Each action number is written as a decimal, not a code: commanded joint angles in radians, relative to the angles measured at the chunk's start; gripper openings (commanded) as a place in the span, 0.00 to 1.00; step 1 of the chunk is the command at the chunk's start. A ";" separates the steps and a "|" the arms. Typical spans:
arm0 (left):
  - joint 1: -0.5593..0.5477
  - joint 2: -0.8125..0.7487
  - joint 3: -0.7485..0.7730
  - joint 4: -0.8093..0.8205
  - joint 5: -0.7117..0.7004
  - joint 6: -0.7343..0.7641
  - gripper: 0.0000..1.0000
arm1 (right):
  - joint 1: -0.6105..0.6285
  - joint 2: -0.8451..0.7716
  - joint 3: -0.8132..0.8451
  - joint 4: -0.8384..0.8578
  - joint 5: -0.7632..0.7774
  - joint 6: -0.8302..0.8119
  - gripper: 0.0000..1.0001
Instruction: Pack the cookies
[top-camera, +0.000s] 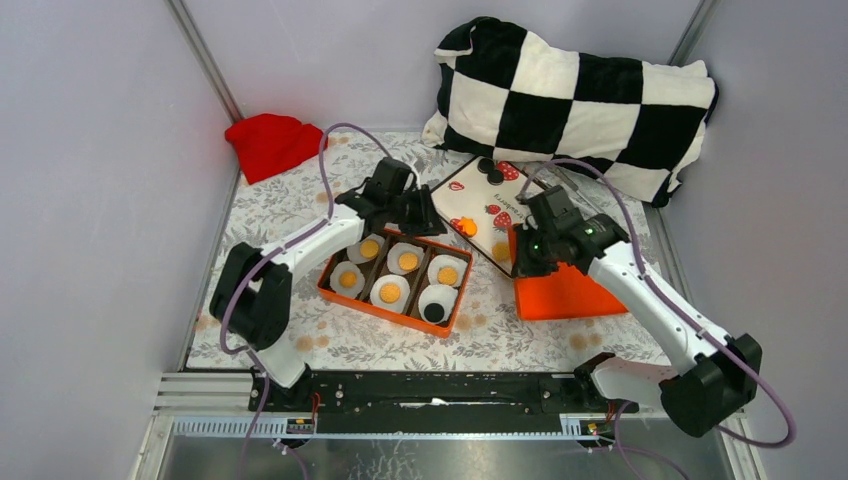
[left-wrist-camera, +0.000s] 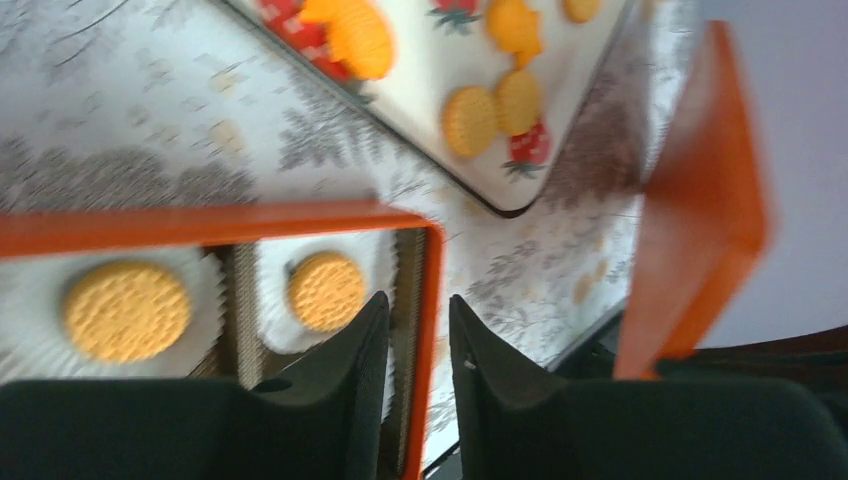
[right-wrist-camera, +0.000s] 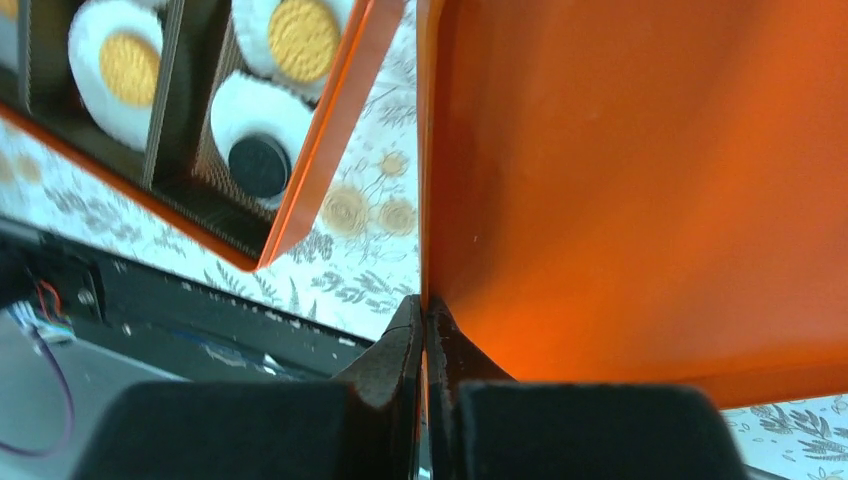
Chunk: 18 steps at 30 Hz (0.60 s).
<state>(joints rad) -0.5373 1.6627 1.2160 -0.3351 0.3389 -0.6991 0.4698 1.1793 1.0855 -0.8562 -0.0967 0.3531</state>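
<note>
An orange box (top-camera: 390, 312) holds six white paper cups. Five carry golden cookies (top-camera: 408, 261) and one carries a black cookie (top-camera: 434, 312). My left gripper (top-camera: 418, 210) hangs over the box's far edge. In the left wrist view the left gripper (left-wrist-camera: 418, 300) is narrowly open, its fingers either side of the box rim (left-wrist-camera: 200, 222), beside a cupped cookie (left-wrist-camera: 326, 291). My right gripper (top-camera: 527, 262) is shut on the edge of the orange lid (top-camera: 565, 290) and holds it tilted; the right wrist view shows this gripper (right-wrist-camera: 423, 300), the lid (right-wrist-camera: 640, 180) and the black cookie (right-wrist-camera: 259, 166).
A white strawberry tray (top-camera: 472, 196) behind the box holds loose golden cookies (left-wrist-camera: 470, 120) and black ones (top-camera: 490, 170). A checkered pillow (top-camera: 570, 100) lies at the back right and a red cloth (top-camera: 270, 142) at the back left. Walls close both sides.
</note>
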 joint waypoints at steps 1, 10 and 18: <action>0.010 0.036 0.071 0.191 0.192 -0.006 0.38 | 0.119 0.065 0.048 0.022 -0.059 -0.067 0.00; 0.040 0.152 0.016 0.407 0.489 -0.129 0.59 | 0.303 0.186 0.150 0.076 -0.032 -0.174 0.00; 0.039 0.191 -0.039 0.444 0.518 -0.143 0.59 | 0.340 0.259 0.232 0.071 -0.085 -0.250 0.00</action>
<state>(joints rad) -0.4911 1.8450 1.1984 0.0322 0.7818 -0.8268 0.7979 1.4139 1.2400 -0.8379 -0.1440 0.1894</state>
